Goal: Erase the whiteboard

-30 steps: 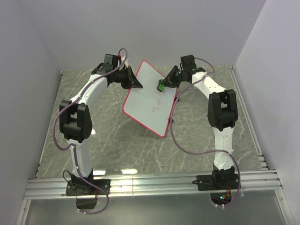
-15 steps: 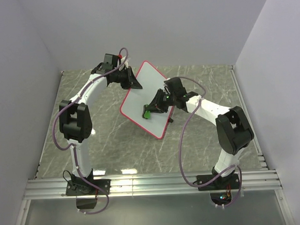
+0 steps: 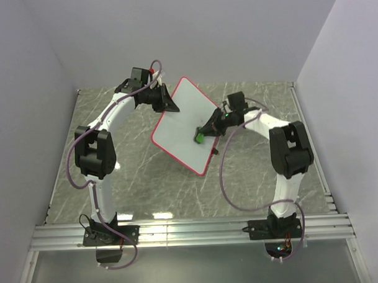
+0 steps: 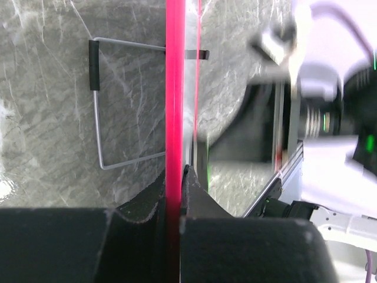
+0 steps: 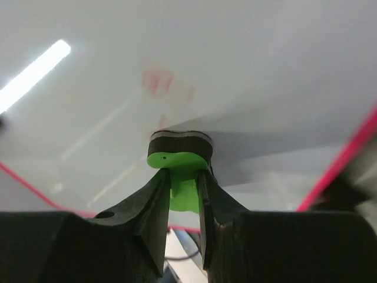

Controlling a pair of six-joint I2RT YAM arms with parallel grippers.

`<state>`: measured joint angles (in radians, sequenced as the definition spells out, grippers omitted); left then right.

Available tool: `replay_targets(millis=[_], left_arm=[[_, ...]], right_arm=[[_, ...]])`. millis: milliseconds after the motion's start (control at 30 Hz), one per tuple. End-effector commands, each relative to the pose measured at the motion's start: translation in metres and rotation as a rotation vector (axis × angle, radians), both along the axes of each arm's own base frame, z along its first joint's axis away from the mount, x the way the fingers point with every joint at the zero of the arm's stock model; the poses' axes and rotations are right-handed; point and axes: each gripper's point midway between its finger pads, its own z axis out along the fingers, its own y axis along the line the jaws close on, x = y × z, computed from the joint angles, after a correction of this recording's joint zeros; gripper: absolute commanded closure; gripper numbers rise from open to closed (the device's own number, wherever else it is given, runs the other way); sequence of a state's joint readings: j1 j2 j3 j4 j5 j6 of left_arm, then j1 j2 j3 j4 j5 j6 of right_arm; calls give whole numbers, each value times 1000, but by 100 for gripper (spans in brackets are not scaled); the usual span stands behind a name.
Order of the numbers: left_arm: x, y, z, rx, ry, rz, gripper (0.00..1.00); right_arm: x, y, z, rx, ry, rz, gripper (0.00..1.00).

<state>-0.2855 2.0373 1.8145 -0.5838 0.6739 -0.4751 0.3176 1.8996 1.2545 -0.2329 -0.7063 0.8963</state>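
Note:
The whiteboard (image 3: 182, 123), white with a red-pink rim, stands tilted on the table in the top view. My left gripper (image 3: 171, 107) is shut on its upper left rim; in the left wrist view the red rim (image 4: 175, 88) runs edge-on between the jaws of that gripper (image 4: 175, 188). My right gripper (image 3: 207, 132) is shut on the small green eraser (image 3: 200, 138) and presses its dark felt against the board's right part. In the right wrist view the eraser (image 5: 179, 156) touches the board (image 5: 235, 71) just below a faint red smudge (image 5: 162, 82). The right gripper (image 5: 184, 188) pinches the eraser's green handle.
A thin wire stand with a black sleeve (image 4: 97, 112) shows behind the board in the left wrist view. The marble table (image 3: 128, 168) is walled at the back and sides. An aluminium rail (image 3: 192, 231) runs along the near edge by the arm bases.
My right gripper swept the eraser down and left across the board, then back up toward its right edge. The red scribbles seen a second ago are mostly gone. The left arm held still.

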Motion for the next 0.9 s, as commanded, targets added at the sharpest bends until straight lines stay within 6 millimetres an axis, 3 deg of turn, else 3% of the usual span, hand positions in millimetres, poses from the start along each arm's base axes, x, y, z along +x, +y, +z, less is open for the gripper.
replay_targets(millis=[0,67,167,300,400,500,533,600,633,700,733,867], left_arm=[[-17,2,-16,150,-5,5,100],[-19,3,-15,151,-6,5,100],[-21,3,-14,155,-7,5,100],[-22,5,-12,158,-9,9,100],[-22,5,-12,159,-9,10,100],[-20,5,-11,162,-12,13,100],[-19,5,-10,160,-15,15,100],[-18,4,-9,159,-18,12,100],[-17,4,-9,161,-20,12,100],[-16,4,-10,159,-19,9,100],[-16,4,-11,161,-17,10,100],[-13,3,-11,160,-20,10,100]], right_arm=[[41,-60,-79,-314,71,-122,100],[77,-57,-63,-305,11,-133,100],[112,-50,-45,-277,-23,-152,100],[138,-31,-26,-201,-37,-184,100],[136,-17,-19,-177,-49,-165,100],[112,-3,-23,-172,-41,-113,100],[87,3,-29,-179,-16,-80,100],[66,10,-32,-155,-24,-47,100],[37,8,-42,-163,11,-25,100],[9,17,-48,-152,12,19,100],[-15,14,-55,-151,40,41,100],[-63,26,-55,-162,17,142,100]])
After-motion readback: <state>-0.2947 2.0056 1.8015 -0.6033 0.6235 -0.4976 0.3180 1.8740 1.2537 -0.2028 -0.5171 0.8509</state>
